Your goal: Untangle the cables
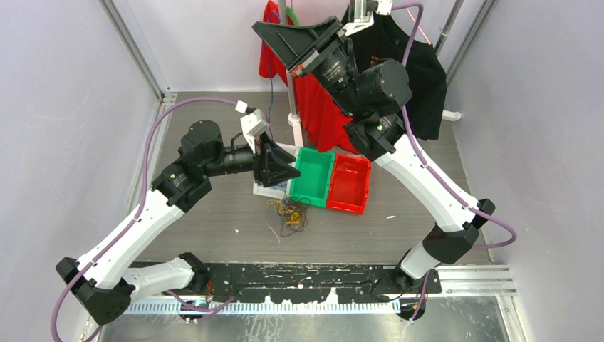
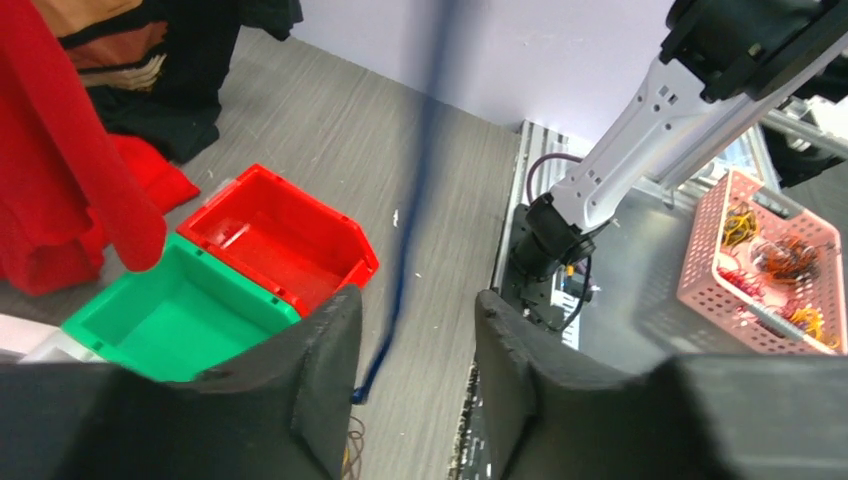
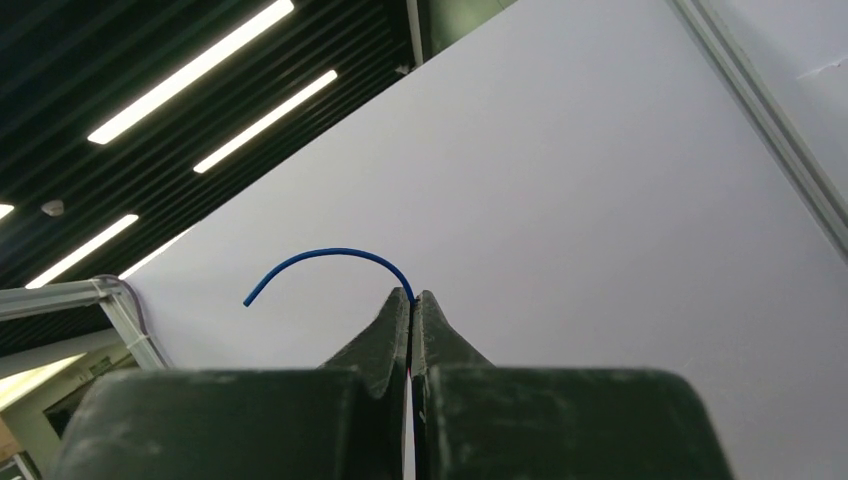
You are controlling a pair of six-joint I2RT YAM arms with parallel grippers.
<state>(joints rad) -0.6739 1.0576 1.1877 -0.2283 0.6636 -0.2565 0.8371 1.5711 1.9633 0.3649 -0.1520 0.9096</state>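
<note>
From above, the right pincer is up high with one blue cable hanging from it, down toward the single tangle of cables on the surface in front of the bins. There are three bins side by side, one white bin, one green bin and one red bin. The left pincer hovers low, just left of the green one.

From the left wrist, that pincer is spread, and the blue cable runs blurred through the gap; I can't tell whether it touches either finger. One pink basket with more wire bundles sits off beside the arm bases.

From the right wrist, the pincer is pressed together, pinching the blue cable, whose free end arcs out to the left.

To me this looks like drawing one strand out of the knot. The next move calls for the left pincer to close on the strand lower down, so it can be worked free of the pile
</note>
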